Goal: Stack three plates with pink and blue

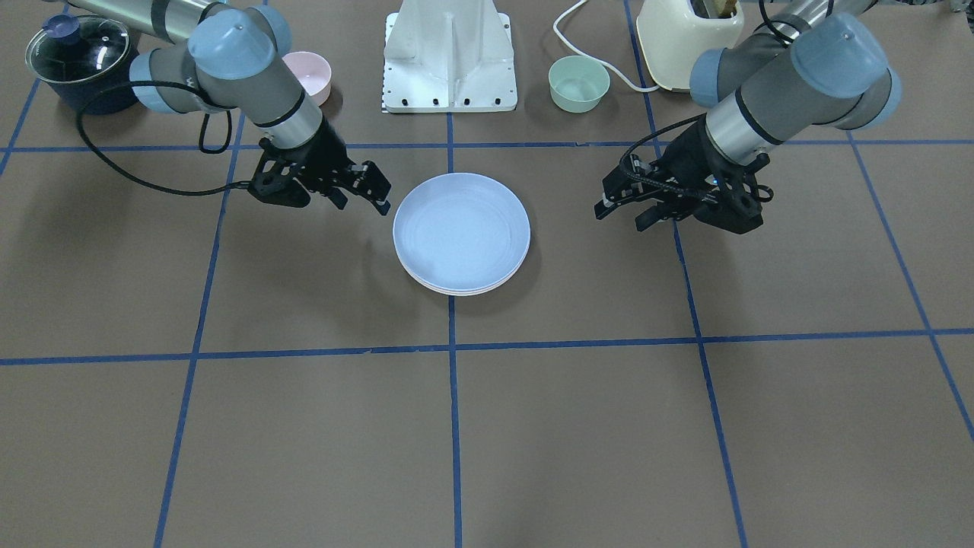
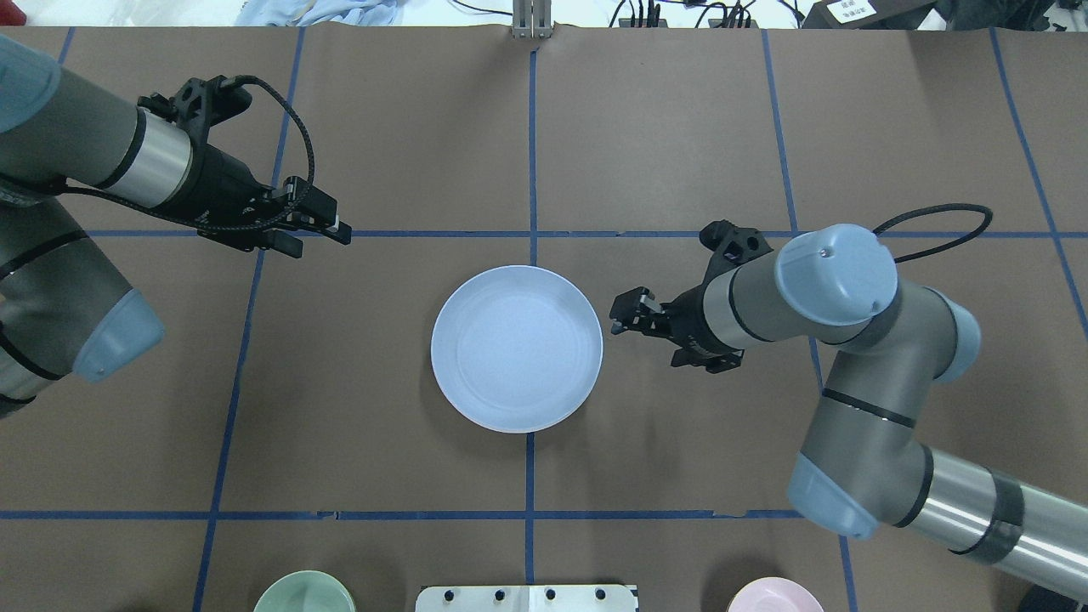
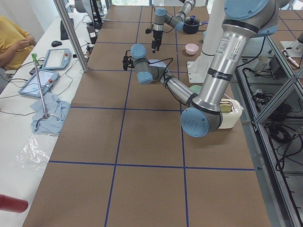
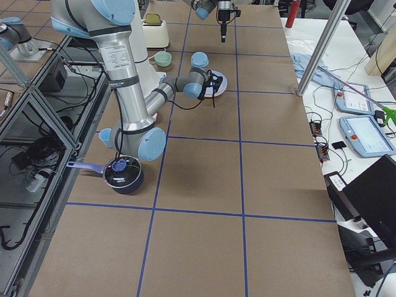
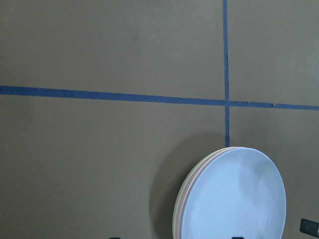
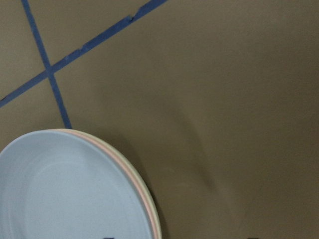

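Note:
The three plates stand as one stack at the table's middle. The pale blue plate (image 1: 461,228) (image 2: 517,347) is on top, the pink plate's rim (image 5: 190,185) shows under it, and the cream plate's rim (image 1: 456,293) is at the bottom. My left gripper (image 2: 316,228) (image 1: 624,209) is open and empty. It hovers apart from the stack, toward my left and the far side. My right gripper (image 2: 627,314) (image 1: 365,196) is open and empty, close beside the stack's edge on my right and not touching it. Both wrist views show the stack's edge (image 6: 60,194).
A small pink bowl (image 1: 308,72) and a small green bowl (image 1: 578,82) stand beside the white robot base (image 1: 450,57). A cream toaster (image 1: 689,34) and a dark pot with a glass lid (image 1: 80,57) stand at the robot-side corners.

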`<state>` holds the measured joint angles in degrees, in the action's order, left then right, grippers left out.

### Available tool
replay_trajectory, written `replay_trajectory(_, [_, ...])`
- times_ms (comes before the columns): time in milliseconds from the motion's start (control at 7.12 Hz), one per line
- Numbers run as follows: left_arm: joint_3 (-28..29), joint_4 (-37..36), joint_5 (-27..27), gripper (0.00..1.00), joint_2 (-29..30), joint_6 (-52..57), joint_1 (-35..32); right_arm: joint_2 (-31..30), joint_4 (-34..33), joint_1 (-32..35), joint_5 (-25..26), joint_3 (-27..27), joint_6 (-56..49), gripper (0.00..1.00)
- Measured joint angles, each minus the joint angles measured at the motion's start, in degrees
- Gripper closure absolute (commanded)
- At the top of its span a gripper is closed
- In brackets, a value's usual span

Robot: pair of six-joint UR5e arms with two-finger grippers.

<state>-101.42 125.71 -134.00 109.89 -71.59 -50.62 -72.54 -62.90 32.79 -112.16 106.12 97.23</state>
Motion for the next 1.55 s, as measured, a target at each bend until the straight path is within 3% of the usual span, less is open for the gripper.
replay_trajectory(421, [-0.1,0.1,2.3,0.13,-7.3,17.0,-2.0,-11.9,0.5,10.3,-4.9,0.8,-18.8,0.00])
replay_trajectory(843, [1.2,0.1,2.9,0.12,-17.3,43.8,-11.1,-19.1,-0.1,28.5,-17.8,-3.6,-44.0,0.00])
replay_trajectory(1124, [4.5,-0.1,2.5,0.11,-20.3,57.8,-18.2,-19.8,-0.9,40.2,-23.6,-12.3,-64.6,0.00])
replay_trajectory(1264, [5.7,-0.3,2.5,0.02,-20.9,61.0,-20.7,-19.5,-4.1,44.4,-24.6,-16.0,-76.0,0.00])
replay_trajectory(1545, [6.8,-1.3,2.5,0.01,-21.8,63.5,-25.2,-17.0,-14.4,49.6,-24.9,-18.0,-90.8,0.00])
